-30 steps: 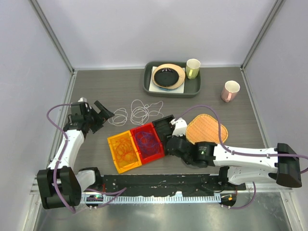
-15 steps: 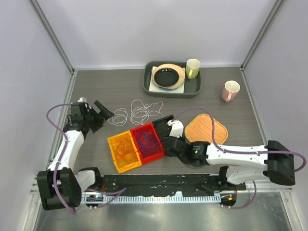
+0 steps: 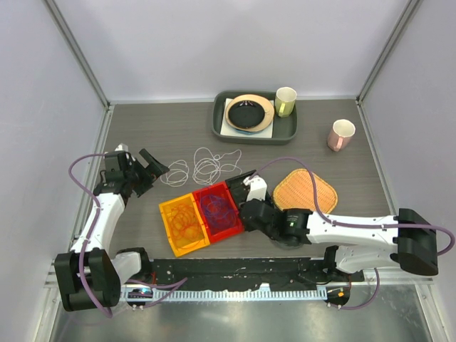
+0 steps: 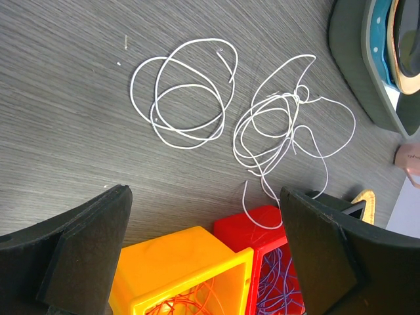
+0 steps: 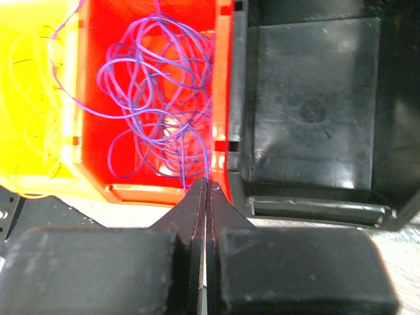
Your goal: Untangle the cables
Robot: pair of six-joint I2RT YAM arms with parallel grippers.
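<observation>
Right arm's crept a bit left since a second ago. My right tool (image 5: 206, 187) is pinched shut on the purple cable (image 5: 157, 98) in the red bin (image 5: 105, 23). Orange cable (image 3: 187, 222) sits in the yellow bin (image 4: 170, 259) at its 9 o'clock. White cables (image 4: 187, 98) lie on the table (image 4: 65, 98) at 12 o'clock, with the left tool (image 4: 205, 193) wide open at their 9.

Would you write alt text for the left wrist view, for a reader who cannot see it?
Two loose coils of white cable lie on the dark table, beyond the open left tool. Nearer, a yellow bin holds orange cable and a red bin holds purple cable; a grey tray edges in at upper right.
</observation>
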